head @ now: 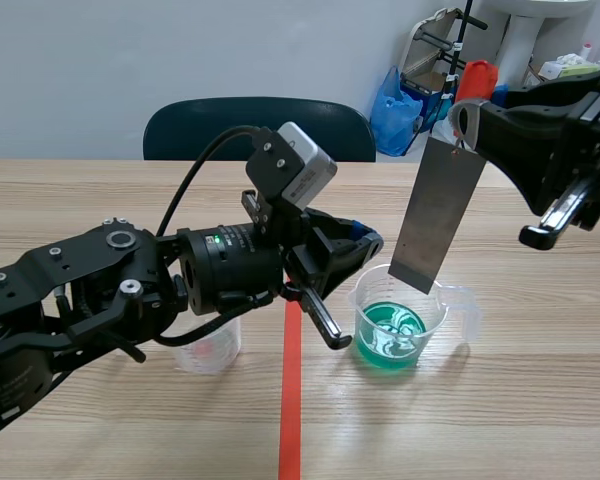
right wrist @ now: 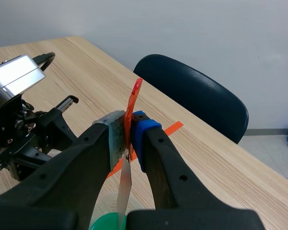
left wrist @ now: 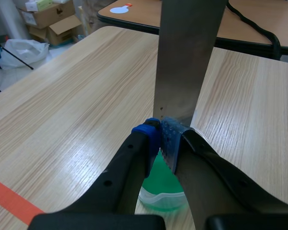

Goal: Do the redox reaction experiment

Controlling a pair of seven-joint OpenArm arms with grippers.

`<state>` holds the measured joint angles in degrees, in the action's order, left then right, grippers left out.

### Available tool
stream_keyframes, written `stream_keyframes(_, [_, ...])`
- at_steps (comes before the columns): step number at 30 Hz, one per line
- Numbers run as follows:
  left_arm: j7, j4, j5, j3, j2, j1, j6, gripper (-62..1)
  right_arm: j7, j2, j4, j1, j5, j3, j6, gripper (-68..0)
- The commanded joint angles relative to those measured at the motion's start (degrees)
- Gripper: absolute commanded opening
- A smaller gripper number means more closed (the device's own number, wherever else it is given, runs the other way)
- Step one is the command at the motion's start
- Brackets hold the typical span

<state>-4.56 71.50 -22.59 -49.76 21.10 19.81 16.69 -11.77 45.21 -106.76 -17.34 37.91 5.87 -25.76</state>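
Scene view: my left hand is held well above the table. Its fingers are pressed together with nothing seen between them, just beside the rim of a clear beaker of green liquid. The beaker stands right of the orange-red tape line, about midway between the table's far and near edges. My right hand, raised over the table's right side, pinches the top of a grey metal plate. The plate hangs slightly tilted, its lower end at the beaker's mouth, above the liquid. A small clear cup stands left of the tape line, partly hidden under my left arm. A dark chair sits beyond the far edge.

Left wrist view: my fingertips meet, and the plate rises right ahead of them — I cannot tell whether it touches them. The beaker is under the fingers.

Right wrist view: my fingers are clamped on the plate, which is seen edge-on and hangs down toward the green liquid. A thin orange-red strip stands up above the fingertips.
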Motion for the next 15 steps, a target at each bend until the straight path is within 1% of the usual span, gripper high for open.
stream_keyframes(1, [-0.68, 1.55, -0.52, 0.22, -0.46, 0.55, -0.31, -57.8, -1.29, 0.17, -0.52, 0.83, 0.61, -0.11, 0.15, -66.9])
stream_keyframes(15, [-0.48, 1.55, -0.52, 0.22, -0.44, 1.07, -0.57, -57.8, -1.29, 0.17, -0.52, 0.83, 0.61, -0.11, 0.15, -66.9])
